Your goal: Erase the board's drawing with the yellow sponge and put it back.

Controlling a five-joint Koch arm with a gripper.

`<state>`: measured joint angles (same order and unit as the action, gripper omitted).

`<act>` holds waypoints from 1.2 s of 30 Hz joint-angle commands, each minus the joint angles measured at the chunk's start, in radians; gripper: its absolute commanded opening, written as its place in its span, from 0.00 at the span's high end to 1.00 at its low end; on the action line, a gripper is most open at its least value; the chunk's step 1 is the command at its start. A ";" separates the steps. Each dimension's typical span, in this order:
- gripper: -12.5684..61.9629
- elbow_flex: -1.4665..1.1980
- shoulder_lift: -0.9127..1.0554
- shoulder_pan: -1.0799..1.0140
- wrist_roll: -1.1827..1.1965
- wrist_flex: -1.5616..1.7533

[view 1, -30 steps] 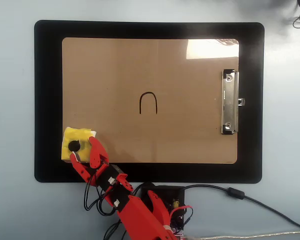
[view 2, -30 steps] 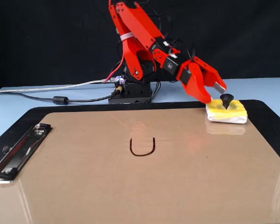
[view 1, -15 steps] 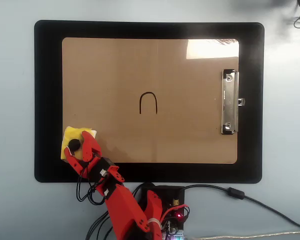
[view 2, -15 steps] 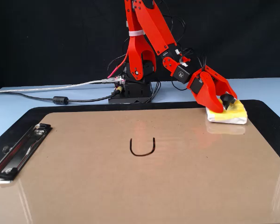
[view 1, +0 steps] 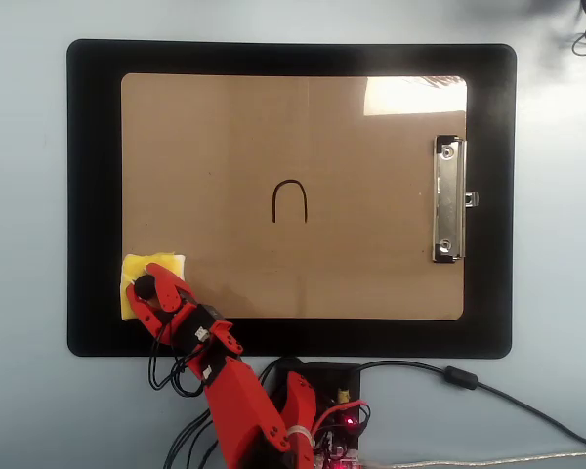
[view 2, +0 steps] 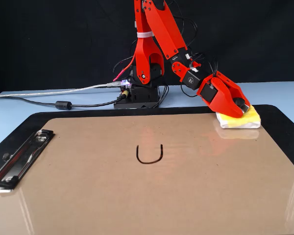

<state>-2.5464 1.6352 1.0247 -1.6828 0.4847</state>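
Pale blue bench (view 1: 20,410) carries everything, with a black backdrop behind the arm in the fixed view. At the sponge, the red pincer (view 1: 146,290) is lowered over the black knob (view 1: 144,287) of the yellow sponge (view 1: 166,264), its jaws set either side of that knob; whether they have clenched on it I cannot tell. The sponge sits at the board's (view 1: 371,274) corner farthest from the silver clip (view 1: 448,199), overlapping the board's edge and the black mat (view 1: 93,195) beneath. The drawing (view 1: 289,201), a thin black arch, lies near the board's middle, well apart from the sponge and unmarked. My judgement: the pick-up step is in hand and no wiping has begun. The next move calls for a firm hold on the knob, then a flat slide across the board to the arch. Bare brown surface lies between sponge and arch; the clip stands well beyond the arch, and the cables (view 1: 176,381) sit behind the sponge by the arm's base (view 1: 317,420).
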 commanded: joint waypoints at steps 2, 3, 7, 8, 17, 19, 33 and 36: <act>0.94 0.021 0.011 -0.006 -0.008 0.058; 0.94 0.025 0.017 -0.006 -0.011 0.055; 0.94 0.026 0.117 -0.058 -0.020 0.003; 0.94 0.026 0.195 -0.089 -0.021 -0.081; 0.94 0.324 0.693 -0.607 0.006 -1.213; 0.94 0.364 0.684 -0.761 0.048 -1.218; 0.94 0.308 0.202 -1.068 0.186 -0.701; 0.94 0.233 0.190 -1.066 0.184 -0.604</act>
<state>-2.3224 1.8193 -0.0337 -1.4910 -0.2117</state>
